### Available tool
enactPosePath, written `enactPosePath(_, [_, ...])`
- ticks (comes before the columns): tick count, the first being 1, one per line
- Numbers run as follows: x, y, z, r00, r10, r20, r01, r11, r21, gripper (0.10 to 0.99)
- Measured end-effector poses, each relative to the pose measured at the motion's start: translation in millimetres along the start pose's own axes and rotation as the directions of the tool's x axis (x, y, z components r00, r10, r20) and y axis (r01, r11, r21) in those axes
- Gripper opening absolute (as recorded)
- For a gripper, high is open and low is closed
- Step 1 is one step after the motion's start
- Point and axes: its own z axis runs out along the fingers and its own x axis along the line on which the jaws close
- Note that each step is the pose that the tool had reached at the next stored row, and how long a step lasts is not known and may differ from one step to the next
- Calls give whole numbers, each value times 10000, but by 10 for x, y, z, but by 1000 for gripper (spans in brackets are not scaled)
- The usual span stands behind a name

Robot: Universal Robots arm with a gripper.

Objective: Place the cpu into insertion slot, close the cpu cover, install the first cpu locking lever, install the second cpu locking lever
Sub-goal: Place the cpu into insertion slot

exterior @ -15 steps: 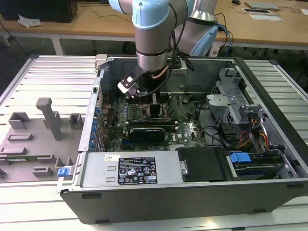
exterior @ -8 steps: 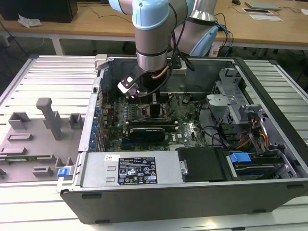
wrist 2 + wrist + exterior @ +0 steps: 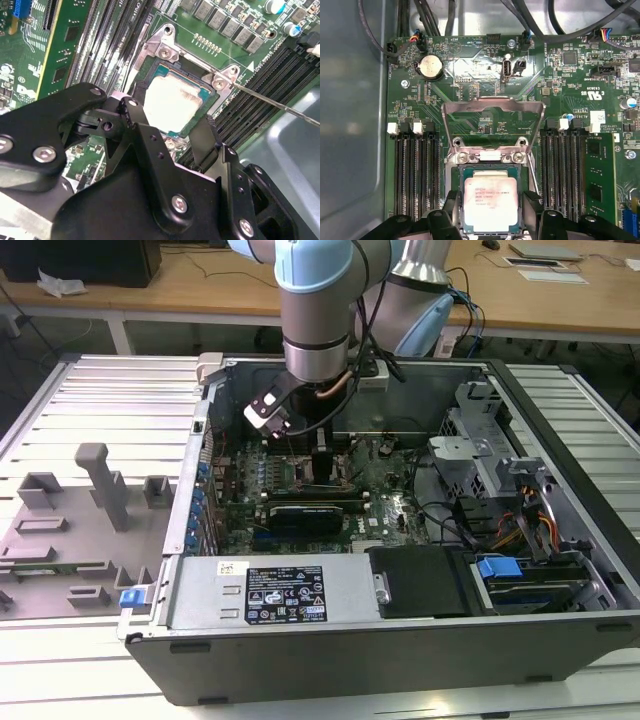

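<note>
I lose the insertion slot behind the arm in the exterior view, but the first wrist view shows the cpu seated there, the gripper's fingers spread beside it, the cpu cover raised.

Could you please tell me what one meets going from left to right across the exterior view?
Tall grey post → blue card clips → gripper → black box → blue drive tab.
</note>
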Motion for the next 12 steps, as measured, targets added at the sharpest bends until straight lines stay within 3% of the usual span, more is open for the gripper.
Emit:
enactPosePath(3, [0, 0, -4, 10000, 0, 2, 0, 10000, 2, 604])
enactPosePath(6, [0, 0, -8, 10000, 0, 1, 0, 10000, 1, 235])
enactPosePath(7, [0, 1, -9, 10000, 0, 1, 0, 10000, 1, 173])
enactPosePath(8, [0, 1, -10, 10000, 0, 1, 0, 10000, 1, 173])
enactPosePath(9, [0, 1, -10, 10000, 0, 0, 0, 10000, 1, 114])
enactPosePath(12, [0, 1, -13, 10000, 0, 1, 0, 10000, 1, 106])
